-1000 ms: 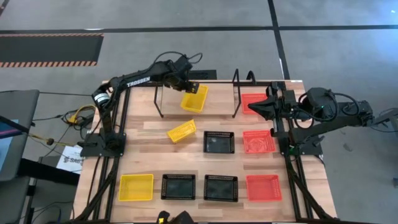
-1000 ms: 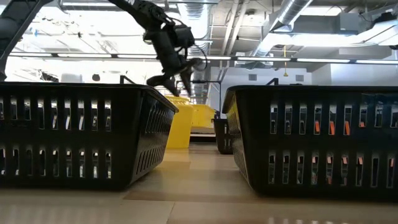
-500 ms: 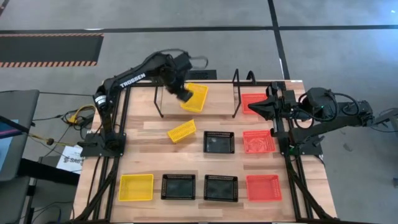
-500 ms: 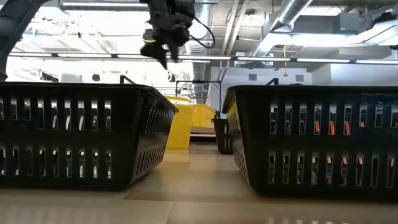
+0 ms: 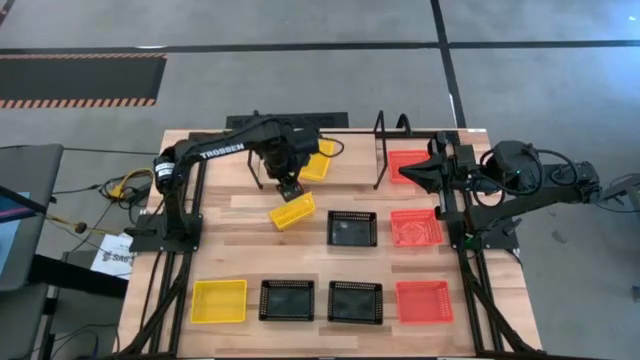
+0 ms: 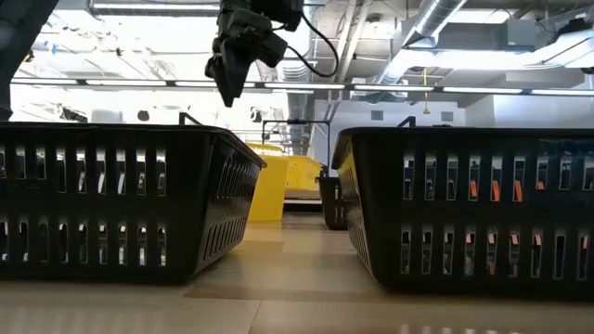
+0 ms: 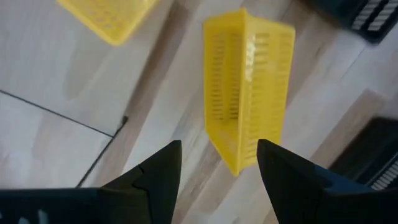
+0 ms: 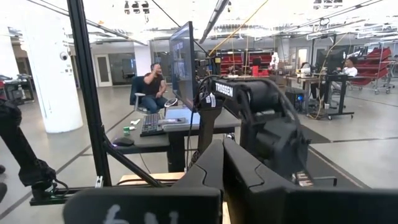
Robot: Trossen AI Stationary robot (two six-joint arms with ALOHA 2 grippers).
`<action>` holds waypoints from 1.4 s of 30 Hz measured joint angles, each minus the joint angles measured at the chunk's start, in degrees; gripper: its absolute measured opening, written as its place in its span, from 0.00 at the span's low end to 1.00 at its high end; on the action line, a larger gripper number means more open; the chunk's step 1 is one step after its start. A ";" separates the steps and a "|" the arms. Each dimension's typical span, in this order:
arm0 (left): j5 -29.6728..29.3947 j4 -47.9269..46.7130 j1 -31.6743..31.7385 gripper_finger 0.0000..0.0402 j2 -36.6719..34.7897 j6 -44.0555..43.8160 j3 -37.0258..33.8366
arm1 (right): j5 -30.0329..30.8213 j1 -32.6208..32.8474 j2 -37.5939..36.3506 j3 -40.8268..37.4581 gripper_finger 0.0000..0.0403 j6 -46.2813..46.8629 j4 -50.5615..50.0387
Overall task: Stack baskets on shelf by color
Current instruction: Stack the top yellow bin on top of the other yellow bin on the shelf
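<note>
You are hovering the left tool (image 5: 289, 187) over the tilted yellow basket (image 5: 292, 210) on the counter (image 5: 240, 255), fingers apart and empty, lined up to straddle its raised wall. That basket is lying on its side just in front of the shelf (image 5: 350, 150), so a rim grip looks like the sensible approach. Another yellow basket (image 5: 318, 160) is already sitting on the shelf's middle part, likely the target stack. The right tool (image 5: 418, 172) is waiting beside the red basket (image 5: 405, 163) at the shelf's right end, its fingers together.
</note>
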 joint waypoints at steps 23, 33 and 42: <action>10.12 9.31 -1.33 0.49 0.09 -0.66 -13.52 | -0.04 3.19 0.02 0.00 0.06 0.00 0.13; 9.20 10.64 -1.18 0.49 0.09 -0.67 -13.52 | -0.04 3.54 0.01 0.00 0.06 0.00 0.35; 9.82 11.25 -1.20 0.49 0.09 -1.09 -13.52 | -0.04 3.56 0.01 0.00 0.05 0.00 0.35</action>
